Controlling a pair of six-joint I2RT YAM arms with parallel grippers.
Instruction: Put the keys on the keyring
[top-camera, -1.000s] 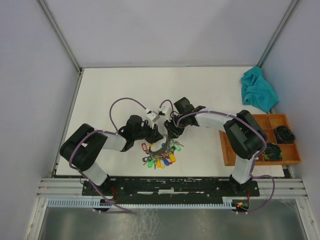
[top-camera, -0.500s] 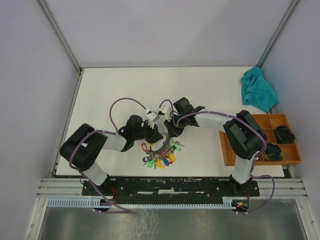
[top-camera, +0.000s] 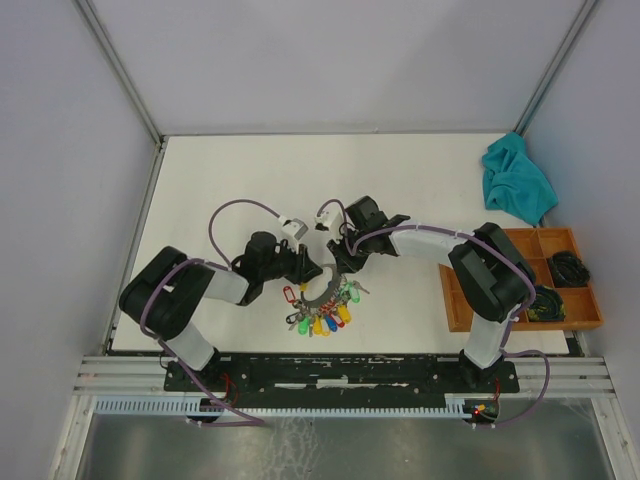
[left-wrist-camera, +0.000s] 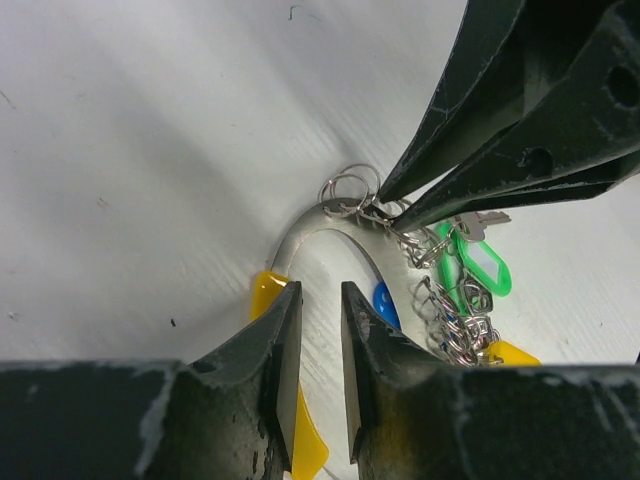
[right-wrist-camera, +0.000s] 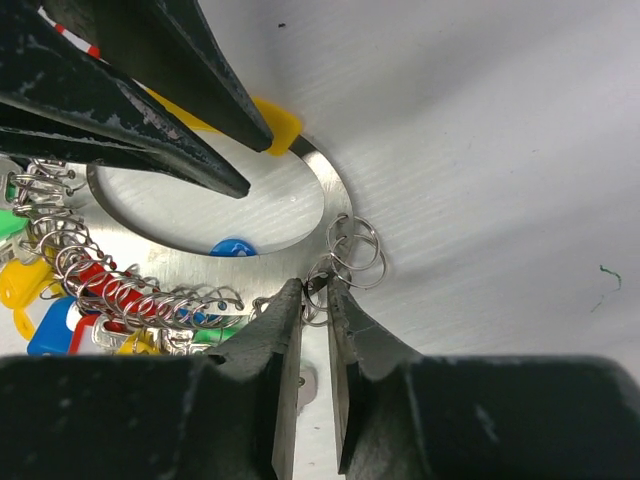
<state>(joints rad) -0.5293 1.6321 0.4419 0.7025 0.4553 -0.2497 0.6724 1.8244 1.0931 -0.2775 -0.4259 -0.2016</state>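
The keyring, a flat silvery band, lies flat on the white worktop between the two arms, with its bunch of coloured tags spread toward the near edge. The relation that matters is at the rim of this band. A small cluster of thin wire loops sits against its outer edge, straight ahead of the right pincer and reaching in between its tips. The jaws of this pincer stand almost together, with one small loop in the narrow gap. If they really pinch it or only frame it, I cannot tell. The left pincer comes from the opposite side, so the two pincers point at each other across the hole of the band. Its jaws stand a little apart, with bare worktop and part of a yellow tag showing in the gap, and it grasps nothing that I can see. Its tips hang over the hole and the rim, beside a yellow tag. So the right arm is clearly the nearer one to the loops. A key with a green tag lies just beside the right pincer, and in the left wrist view its length runs obliquely away from the loops. Whether it is threaded or loose is not clear, and the dark key I cannot find. In my judgement, the right pincer must bring the loop onto the band while the left one keeps the band from sliding.
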